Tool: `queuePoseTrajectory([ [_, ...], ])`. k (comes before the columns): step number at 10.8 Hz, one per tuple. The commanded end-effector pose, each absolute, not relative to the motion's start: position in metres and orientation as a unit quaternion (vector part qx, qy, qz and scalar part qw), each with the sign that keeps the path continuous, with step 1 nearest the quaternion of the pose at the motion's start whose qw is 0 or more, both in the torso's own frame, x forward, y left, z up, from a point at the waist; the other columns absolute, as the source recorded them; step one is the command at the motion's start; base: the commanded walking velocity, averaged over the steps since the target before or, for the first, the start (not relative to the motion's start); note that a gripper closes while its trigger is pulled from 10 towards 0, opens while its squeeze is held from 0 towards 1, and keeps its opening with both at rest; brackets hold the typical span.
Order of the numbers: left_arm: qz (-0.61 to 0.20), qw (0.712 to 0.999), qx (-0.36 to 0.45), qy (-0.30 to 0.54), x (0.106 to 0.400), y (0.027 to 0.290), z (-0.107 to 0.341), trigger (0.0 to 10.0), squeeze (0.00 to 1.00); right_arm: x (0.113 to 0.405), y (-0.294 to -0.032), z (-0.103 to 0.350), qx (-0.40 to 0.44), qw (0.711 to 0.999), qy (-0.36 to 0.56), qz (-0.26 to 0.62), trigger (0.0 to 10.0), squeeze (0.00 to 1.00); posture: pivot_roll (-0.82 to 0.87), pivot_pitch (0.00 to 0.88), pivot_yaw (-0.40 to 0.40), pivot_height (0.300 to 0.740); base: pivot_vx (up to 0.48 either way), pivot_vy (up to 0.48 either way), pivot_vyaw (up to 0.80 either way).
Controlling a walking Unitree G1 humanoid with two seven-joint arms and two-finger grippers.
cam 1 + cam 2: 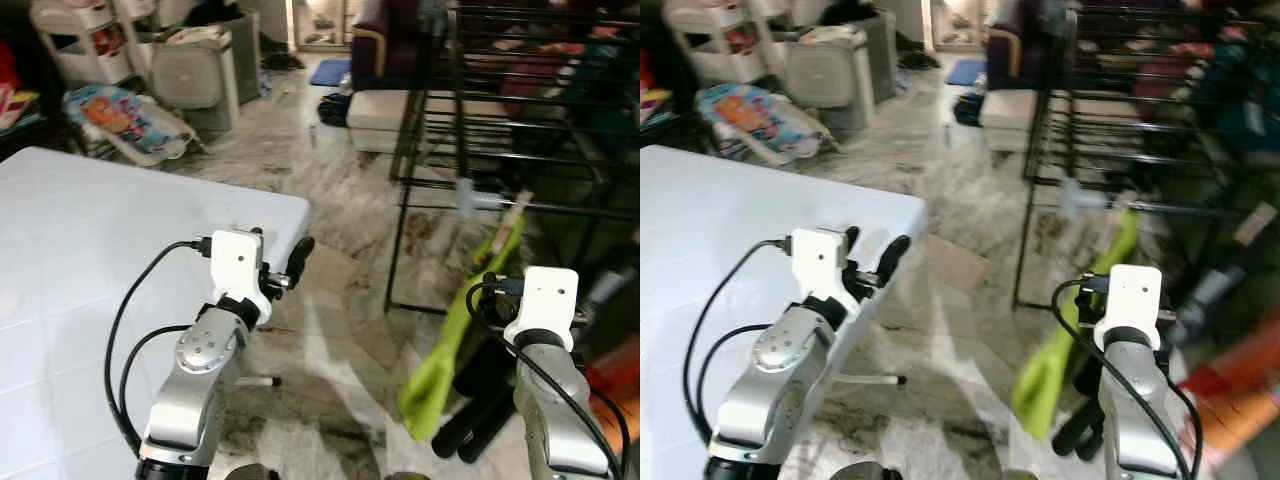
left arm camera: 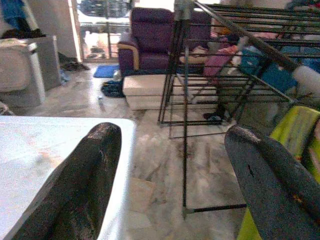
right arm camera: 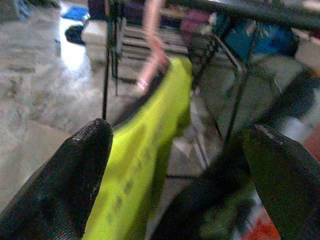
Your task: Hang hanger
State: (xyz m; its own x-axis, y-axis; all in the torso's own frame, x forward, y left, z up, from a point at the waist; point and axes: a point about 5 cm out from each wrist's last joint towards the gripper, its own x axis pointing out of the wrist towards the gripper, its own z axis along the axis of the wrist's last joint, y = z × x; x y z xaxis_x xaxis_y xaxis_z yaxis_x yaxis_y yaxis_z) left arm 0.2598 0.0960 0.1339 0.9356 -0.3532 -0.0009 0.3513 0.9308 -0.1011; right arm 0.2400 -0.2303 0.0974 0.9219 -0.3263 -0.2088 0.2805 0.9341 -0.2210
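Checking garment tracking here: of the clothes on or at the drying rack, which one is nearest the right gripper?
The lime-green garment on a pink hanger, dangling right before the right gripper. The pink and blue clothes sit farther back on the black drying rack.

Two silver arms are showing round metal joints and white boxy wrist housings. Black cables are looping along each arm, and the jaws are wearing long black, scuffed fingers [image 2: 85, 190].
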Motion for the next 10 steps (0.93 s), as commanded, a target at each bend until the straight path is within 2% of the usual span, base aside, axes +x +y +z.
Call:
queuePoseTrajectory([
  [1, -0.182, 0.982, -0.042, 0.008, 0.262, 0.096, 0.136, 10.0, 0.00, 0.242, -0.233, 0.092, -0.096, 0.971, 0.148, -0.164, 10.0, 0.00, -0.05, 0.009, 0.041, 0.740, 0.000, 0.000, 0.00],
  [3, -0.183, 0.982, -0.037, 0.010, 0.261, 0.094, 0.134, 10.0, 0.00, 0.245, -0.231, 0.075, -0.053, 0.967, 0.201, -0.148, 10.0, 0.00, -0.05, 0.014, 0.037, 0.740, 0.000, 0.000, 0.00],
  [6, -0.183, 0.982, -0.034, 0.007, 0.261, 0.093, 0.136, 10.0, 0.00, 0.283, -0.218, 0.098, -0.067, 0.981, 0.145, -0.110, 10.0, 0.00, -0.04, 0.016, 0.030, 0.740, 0.000, 0.000, 0.00],
  [8, -0.187, 0.981, -0.046, 0.010, 0.259, 0.092, 0.136, 10.0, 0.00, 0.292, -0.204, 0.101, -0.067, 0.986, 0.135, -0.074, 10.0, 0.00, -0.04, 0.019, 0.026, 0.740, 0.000, 0.000, 0.00],
  [10, -0.186, 0.981, -0.047, 0.012, 0.258, 0.092, 0.135, 10.0, 0.00, 0.290, -0.198, 0.086, -0.052, 0.982, 0.172, -0.052, 10.0, 0.00, -0.04, 0.024, 0.028, 0.740, 0.000, 0.000, 0.00],
])
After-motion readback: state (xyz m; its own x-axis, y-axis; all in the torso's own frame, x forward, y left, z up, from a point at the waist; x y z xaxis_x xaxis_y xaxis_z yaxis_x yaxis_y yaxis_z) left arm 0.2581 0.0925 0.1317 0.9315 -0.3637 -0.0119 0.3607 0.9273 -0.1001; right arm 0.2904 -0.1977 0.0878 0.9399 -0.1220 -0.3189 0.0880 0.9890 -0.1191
